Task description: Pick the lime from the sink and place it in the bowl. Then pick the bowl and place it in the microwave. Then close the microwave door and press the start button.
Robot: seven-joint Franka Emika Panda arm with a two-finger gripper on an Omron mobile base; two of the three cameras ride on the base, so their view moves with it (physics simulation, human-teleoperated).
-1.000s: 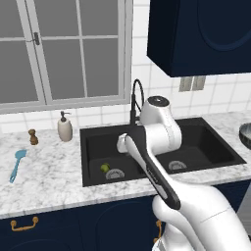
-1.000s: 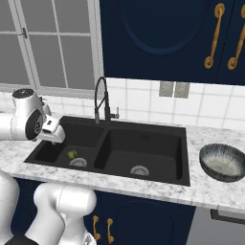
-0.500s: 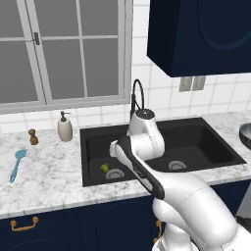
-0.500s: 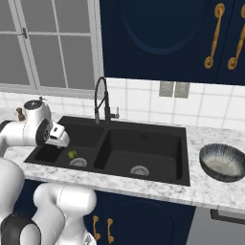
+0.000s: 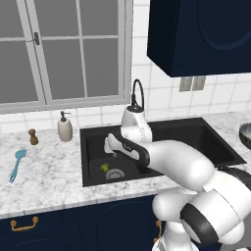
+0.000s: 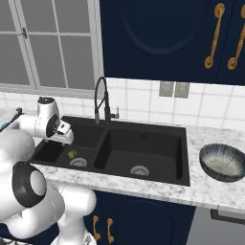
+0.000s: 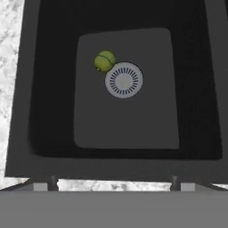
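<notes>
The tool (image 7: 114, 181) hung above the sink's (image 7: 191, 111) left basin with its jaws spread to their widest and nothing between them; in the hand view just the two dark fingertips (image 7: 53, 181) showed, well apart, over the near rim. In the left base view the tool (image 5: 110, 145) sat at the end of the arm, above the basin and clear of its floor.

Below it, the lime (image 7: 104, 61) lay on the basin floor, touching the edge of the round metal drain (image 7: 124, 80). The base views showed the same: the lime (image 5: 104, 168) just beside the drain (image 5: 115, 173), and the lime (image 6: 72, 154) low in the left basin, with the tool (image 6: 66, 134) above it.

Further along the marble tabletop (image 6: 201, 186), past the right basin, the bowl (image 6: 223, 162) stood upright.

Behind the sink the black faucet (image 6: 101, 99) arched over the divider. On the tabletop left of the sink stood a soap bottle (image 5: 64, 127), a small brown grinder (image 5: 33, 137) and a blue spatula (image 5: 17, 164).
</notes>
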